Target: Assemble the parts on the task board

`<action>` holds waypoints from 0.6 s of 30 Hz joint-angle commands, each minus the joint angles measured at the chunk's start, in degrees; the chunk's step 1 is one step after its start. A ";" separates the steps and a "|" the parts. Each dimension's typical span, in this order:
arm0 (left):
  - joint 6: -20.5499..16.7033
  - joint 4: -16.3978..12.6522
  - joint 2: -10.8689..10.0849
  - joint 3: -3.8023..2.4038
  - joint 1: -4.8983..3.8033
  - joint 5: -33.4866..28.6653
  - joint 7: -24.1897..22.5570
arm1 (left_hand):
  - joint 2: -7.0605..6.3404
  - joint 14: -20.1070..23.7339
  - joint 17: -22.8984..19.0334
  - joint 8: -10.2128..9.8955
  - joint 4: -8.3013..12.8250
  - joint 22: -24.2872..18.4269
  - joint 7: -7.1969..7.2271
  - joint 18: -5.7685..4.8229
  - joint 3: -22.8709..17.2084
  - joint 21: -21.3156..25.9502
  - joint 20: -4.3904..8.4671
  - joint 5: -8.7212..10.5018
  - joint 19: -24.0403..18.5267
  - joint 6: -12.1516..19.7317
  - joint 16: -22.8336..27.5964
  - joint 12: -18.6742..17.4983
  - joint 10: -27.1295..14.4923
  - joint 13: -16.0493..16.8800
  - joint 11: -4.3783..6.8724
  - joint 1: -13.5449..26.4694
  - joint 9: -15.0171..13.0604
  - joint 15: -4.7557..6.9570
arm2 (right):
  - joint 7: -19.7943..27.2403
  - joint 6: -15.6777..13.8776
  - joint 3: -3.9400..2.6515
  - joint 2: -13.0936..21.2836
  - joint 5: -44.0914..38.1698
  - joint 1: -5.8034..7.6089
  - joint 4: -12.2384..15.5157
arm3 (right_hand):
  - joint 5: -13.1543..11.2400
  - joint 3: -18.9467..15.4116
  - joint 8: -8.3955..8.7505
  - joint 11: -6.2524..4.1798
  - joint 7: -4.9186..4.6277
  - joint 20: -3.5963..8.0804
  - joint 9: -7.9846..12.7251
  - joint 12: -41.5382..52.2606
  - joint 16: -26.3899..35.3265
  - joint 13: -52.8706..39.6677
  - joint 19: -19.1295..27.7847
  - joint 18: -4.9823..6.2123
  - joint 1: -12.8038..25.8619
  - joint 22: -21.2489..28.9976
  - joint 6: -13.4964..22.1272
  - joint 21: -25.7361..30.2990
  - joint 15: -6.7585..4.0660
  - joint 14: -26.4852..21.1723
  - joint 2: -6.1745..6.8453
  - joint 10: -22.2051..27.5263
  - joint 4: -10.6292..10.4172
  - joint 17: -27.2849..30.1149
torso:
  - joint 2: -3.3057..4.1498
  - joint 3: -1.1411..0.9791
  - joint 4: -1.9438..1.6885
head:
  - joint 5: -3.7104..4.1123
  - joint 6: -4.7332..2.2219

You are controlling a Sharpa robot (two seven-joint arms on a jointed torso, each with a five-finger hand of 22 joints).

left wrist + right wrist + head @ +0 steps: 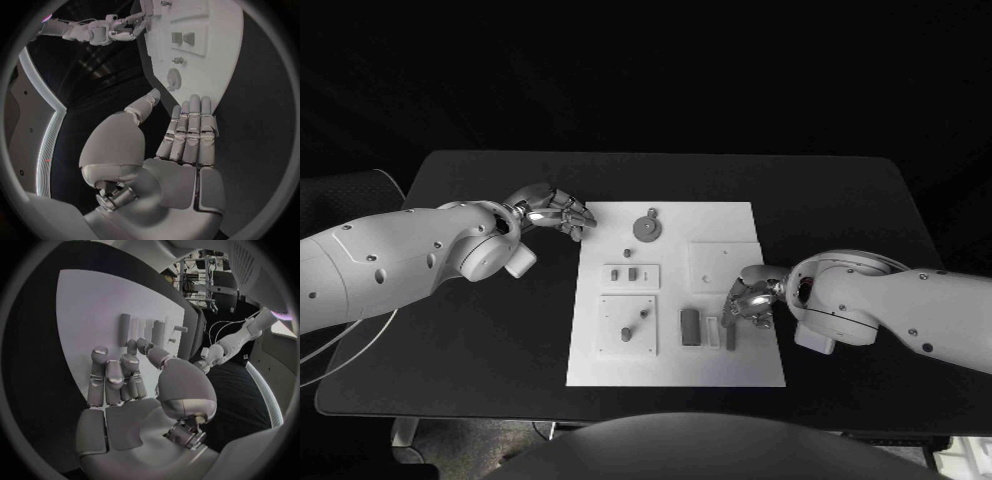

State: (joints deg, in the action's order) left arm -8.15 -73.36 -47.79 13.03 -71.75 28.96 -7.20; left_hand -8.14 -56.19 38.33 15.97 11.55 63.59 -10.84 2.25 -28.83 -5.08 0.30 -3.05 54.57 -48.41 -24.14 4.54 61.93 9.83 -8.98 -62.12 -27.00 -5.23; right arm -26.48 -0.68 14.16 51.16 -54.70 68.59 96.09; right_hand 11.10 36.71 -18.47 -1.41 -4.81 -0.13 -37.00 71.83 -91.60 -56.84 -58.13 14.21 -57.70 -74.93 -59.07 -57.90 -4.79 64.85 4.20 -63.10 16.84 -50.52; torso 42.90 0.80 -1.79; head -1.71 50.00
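Parts [691, 327] lie on the white board [733, 222] in the middle of the black worktop [473, 340] — small grey pieces. Left robot hand [554, 213] hovers near the board's far left corner, fingers apart, empty. Right robot hand [750, 297] sits over its right edge — fingers loosely curled, holding nothing.

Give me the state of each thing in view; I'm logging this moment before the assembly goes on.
Left hand: open, holding nothing, beside the board's left edge.
Right hand: open, empty, over the board's right edge.
Task board: flat on the black table.
Grey parts: lying on the board, none held.
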 commanded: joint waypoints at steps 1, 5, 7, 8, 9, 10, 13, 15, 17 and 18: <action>0.66 -0.17 0.03 -0.03 -0.08 0.09 -0.31 | -0.58 -0.29 0.07 0.37 -0.21 0.06 0.12 0.83 0.05 0.38 0.00 0.16 -0.08 0.40 0.32 -0.02 0.15 0.06 -0.15 0.02 0.04 -0.13 | 7.03 0.51 0.01 0.89 -6.58 -0.04 0.39 | -0.21 0.19 0.41 0.42 -0.42 -0.24 0.26 -0.10 0.30 0.08 -0.34 0.79 0.12 -0.64 0.63 -0.08 -0.15 -0.45 1.09 -0.11 -0.26 0.22 | 0.00 0.03 -0.02 | 0.12 0.00; 0.63 -0.15 -0.05 -0.03 -0.08 0.09 -0.30 | -0.58 -0.29 0.09 0.37 -0.21 0.07 0.12 0.83 0.05 0.39 0.00 0.16 -0.08 0.40 0.34 -0.03 0.16 0.06 -0.15 0.02 0.04 -0.13 | 16.96 3.75 0.00 2.83 -13.92 -0.01 1.32 | -0.21 1.04 1.93 1.57 -1.66 -0.24 1.53 -0.07 0.50 0.09 -0.73 0.79 0.07 -0.39 3.26 0.22 -0.48 -0.73 3.58 0.22 -0.61 0.54 | 0.01 0.04 -0.02 | 0.23 0.00; 0.64 -0.17 -0.10 -0.03 -0.08 0.10 -0.28 | -0.58 -0.30 0.10 0.37 -0.21 0.07 0.12 0.83 0.05 0.39 0.00 0.16 -0.08 0.40 0.34 -0.03 0.16 0.06 -0.15 0.01 0.04 -0.13 | 19.91 4.07 0.00 3.31 -19.12 -0.01 1.76 | -0.17 1.44 2.57 1.97 -2.11 -0.25 1.99 -0.16 0.62 0.09 -0.54 0.79 -0.48 -0.36 4.44 0.38 -0.36 -1.59 4.07 0.60 -0.55 1.47 | -0.01 0.04 -0.01 | 0.22 0.00; 0.63 -0.14 -0.10 -0.03 -0.08 0.10 -0.29 | -0.59 -0.30 0.11 0.37 -0.20 0.07 0.12 0.83 0.05 0.39 0.00 0.16 -0.08 0.40 0.35 -0.03 0.16 0.06 -0.15 0.01 0.04 -0.13 | 21.22 4.45 0.00 3.43 -20.84 -0.01 1.77 | -0.19 1.73 2.94 2.27 -2.44 -0.30 2.29 -0.23 0.74 0.08 -0.29 0.79 -1.09 -0.36 5.16 0.53 -0.13 -2.11 4.54 0.94 -0.57 1.85 | 0.00 0.02 0.00 | 0.24 0.00; 0.64 -0.14 -0.09 -0.03 -0.08 0.10 -0.29 | -0.59 -0.30 0.11 0.37 -0.20 0.07 0.12 0.83 0.05 0.39 0.00 0.16 -0.08 0.40 0.35 -0.03 0.16 0.06 -0.15 0.01 0.04 -0.13 | 22.46 4.83 0.00 3.50 -22.15 -0.01 1.77 | -0.23 2.03 3.18 2.53 -2.62 -0.39 2.58 -0.20 0.81 0.05 -0.04 0.79 -1.99 -0.39 5.71 0.64 0.14 -2.38 5.08 1.24 -0.46 1.81 | -0.01 0.01 0.02 | 0.28 0.00; 0.65 -0.16 -0.10 -0.03 -0.08 0.10 -0.29 | -0.59 -0.30 0.12 0.37 -0.20 0.07 0.12 0.83 0.05 0.40 0.00 0.16 -0.08 0.40 0.35 -0.03 0.16 0.06 -0.15 0.01 0.04 -0.13 | 23.32 4.88 0.01 3.58 -22.94 -0.01 1.79 | -0.24 2.26 3.39 2.56 -2.67 -0.45 2.82 -0.14 0.83 0.02 0.08 0.79 -2.87 -0.43 6.20 0.68 0.27 -2.55 5.30 1.40 -0.34 1.76 | -0.01 -0.01 0.04 | 0.29 0.00; 0.68 -0.17 -0.10 -0.03 -0.08 0.13 -0.29 | -0.59 -0.30 0.13 0.38 -0.20 0.08 0.12 0.83 0.05 0.40 0.00 0.15 -0.08 0.40 0.36 -0.03 0.16 0.07 -0.15 0.00 0.04 -0.13 | 25.71 4.23 0.01 3.91 -26.31 -0.01 2.05 | -0.29 2.36 3.96 2.35 -2.38 -0.77 3.60 -0.06 0.88 -0.02 0.62 0.79 -4.93 -0.58 7.78 0.79 0.33 -3.13 6.12 1.95 -0.28 1.61 | -0.02 0.00 0.04 | 0.32 0.00; 0.66 -0.17 -0.12 -0.03 -0.08 0.13 -0.28 | -0.58 -0.31 0.14 0.38 -0.20 0.08 0.12 0.83 0.05 0.40 0.00 0.16 -0.07 0.40 0.37 -0.04 0.16 0.07 -0.15 -0.01 0.04 -0.13 | 26.85 3.16 0.02 4.15 -29.20 -0.01 2.11 | -0.30 2.28 3.97 1.99 -2.00 -0.94 3.90 0.00 0.83 -0.02 0.83 0.79 -5.84 -0.68 8.24 0.79 0.20 -3.36 6.31 2.10 -0.25 1.50 | -0.01 -0.01 0.03 | 0.40 0.00; 0.60 -0.16 -0.17 -0.03 -0.08 0.14 -0.29 | -0.59 -0.31 0.15 0.38 -0.20 0.08 0.12 0.82 0.05 0.40 0.00 0.16 -0.07 0.40 0.37 -0.04 0.16 0.07 -0.15 -0.01 0.04 -0.13 | 27.38 2.11 0.02 4.30 -31.87 -0.01 2.20 | -0.31 2.10 4.01 1.60 -1.57 -1.07 4.17 0.03 0.77 0.02 0.92 0.79 -6.32 -0.74 8.76 0.77 0.08 -3.48 6.58 2.14 -0.29 1.43 | -0.02 -0.02 0.03 | 0.45 0.00; 0.59 -0.15 -0.18 -0.03 -0.08 0.14 -0.28 | -0.59 -0.31 0.15 0.38 -0.20 0.09 0.12 0.83 0.05 0.40 0.00 0.16 -0.07 0.40 0.38 -0.04 0.16 0.07 -0.15 -0.01 0.04 -0.13 | 27.60 1.92 0.02 4.30 -33.09 -0.01 2.23 | -0.30 2.02 4.05 1.45 -1.39 -1.12 4.29 0.02 0.76 0.04 0.97 0.79 -6.44 -0.75 9.02 0.77 0.03 -3.53 6.76 2.16 -0.29 1.40 | 0.01 0.00 0.04 | 0.44 0.00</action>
State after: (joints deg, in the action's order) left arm -8.13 -73.36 -47.99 13.04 -71.76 28.99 -7.17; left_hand -8.14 -56.19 38.42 15.97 11.55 63.59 -10.84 2.59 -28.83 -4.85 0.30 -3.05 54.57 -48.41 -24.14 4.54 61.93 9.82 -8.98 -62.12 -27.00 -5.23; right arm -3.73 1.66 14.16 55.44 -79.29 68.61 98.14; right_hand 11.10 38.76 -14.75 0.41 -6.45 -1.24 -32.77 71.83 -90.87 -56.79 -57.42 14.67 -63.70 -74.92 -50.04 -57.44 -4.67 61.48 10.88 -60.80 16.52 -49.07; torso 42.89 0.81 -1.75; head -1.31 50.00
